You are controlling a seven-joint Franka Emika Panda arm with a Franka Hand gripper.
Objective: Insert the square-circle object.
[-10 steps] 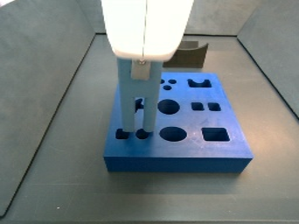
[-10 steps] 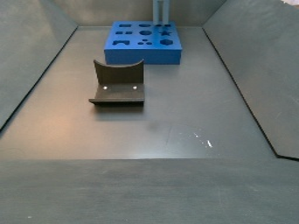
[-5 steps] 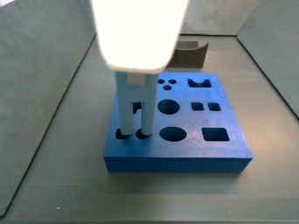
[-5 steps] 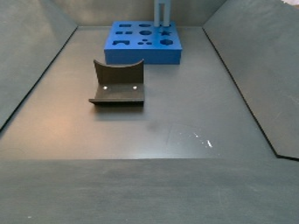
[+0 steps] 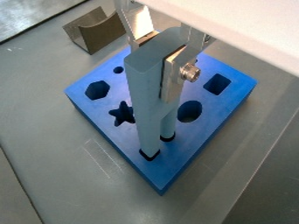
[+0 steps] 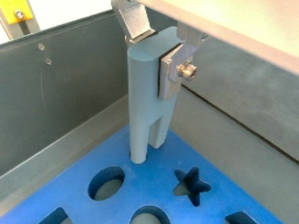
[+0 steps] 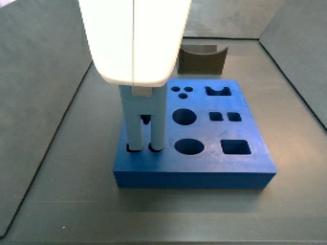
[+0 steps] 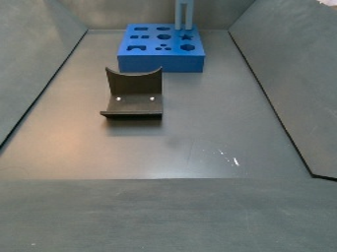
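Note:
The square-circle object [image 5: 152, 96] is a tall pale light-blue bar with two thin prongs. It stands upright with both prong ends in holes at a corner of the dark blue board [image 5: 105, 109]. It shows in both wrist views [image 6: 149, 96] and both side views [image 7: 141, 124] [image 8: 182, 14]. My gripper [image 5: 158, 45] is shut on the bar's top end, a silver finger [image 5: 181, 68] flat against each side. It also shows in a wrist view [image 6: 158, 44] and as a white blur in a side view [image 7: 134, 38].
The board [image 7: 211, 163] has several other shaped holes. A small dark olive-brown curved block [image 8: 133, 94] lies on the grey floor away from the board [image 8: 161, 49]. It also shows behind the board in a side view [image 7: 202, 57]. Grey walls enclose the floor.
My gripper has come lower with the bar. The prongs have come across to the board's holes. The olive block has not moved.

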